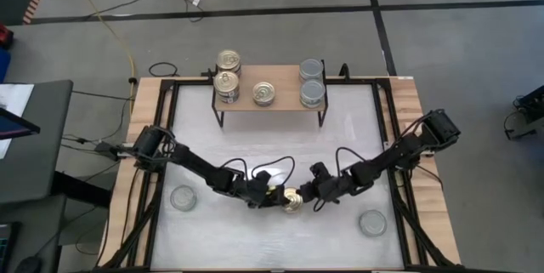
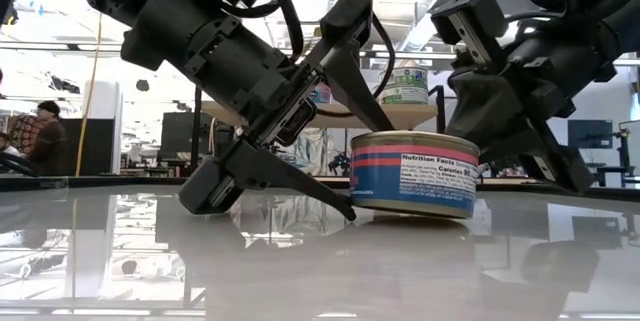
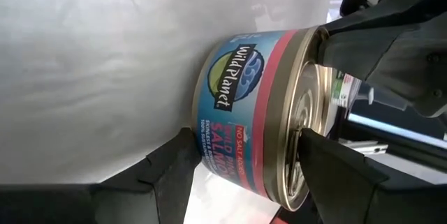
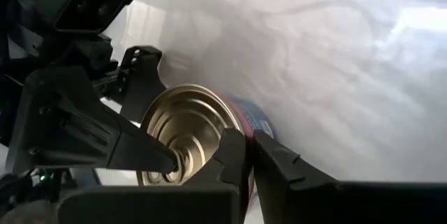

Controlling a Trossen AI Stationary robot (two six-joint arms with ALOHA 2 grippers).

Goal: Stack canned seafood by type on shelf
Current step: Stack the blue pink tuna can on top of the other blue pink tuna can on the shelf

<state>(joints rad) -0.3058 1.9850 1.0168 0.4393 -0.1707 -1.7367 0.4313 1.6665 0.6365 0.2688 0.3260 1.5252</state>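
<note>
Low in the middle of the high view, both arms meet over one salmon can (image 1: 291, 201) with a gold lid, which sits on the white bench (image 1: 272, 145). The left pincer (image 1: 274, 196) reaches it from the left of the frame, partly open with one finger on either side of the can: in the left wrist view the can (image 3: 258, 112) lies between the two dark fingers (image 3: 174, 165), its blue and pink label facing the camera. In the low view the same can (image 2: 414, 172) rests slightly tilted on the bench, with the left pincer's lower finger (image 2: 300, 186) slanting down to the surface at the can's foot and the other passing above its lid. The right pincer (image 1: 313, 190) comes in from the right of the frame, its fingers drawn nearly together, their tips (image 4: 234, 155) at the rim of the gold lid (image 4: 188, 130); whether they actually pinch anything cannot be told. In the upper middle of the high view stands the shelf (image 1: 269, 92), with gold-lidded cans (image 1: 227, 82) at its left end, a single gold-lidded can (image 1: 264, 93) in the middle, and silver-lidded cans (image 1: 312, 92) at its right end. Two more silver-lidded cans lie on the bench, one at lower left (image 1: 183, 197) and one at lower right (image 1: 371, 222).
</note>
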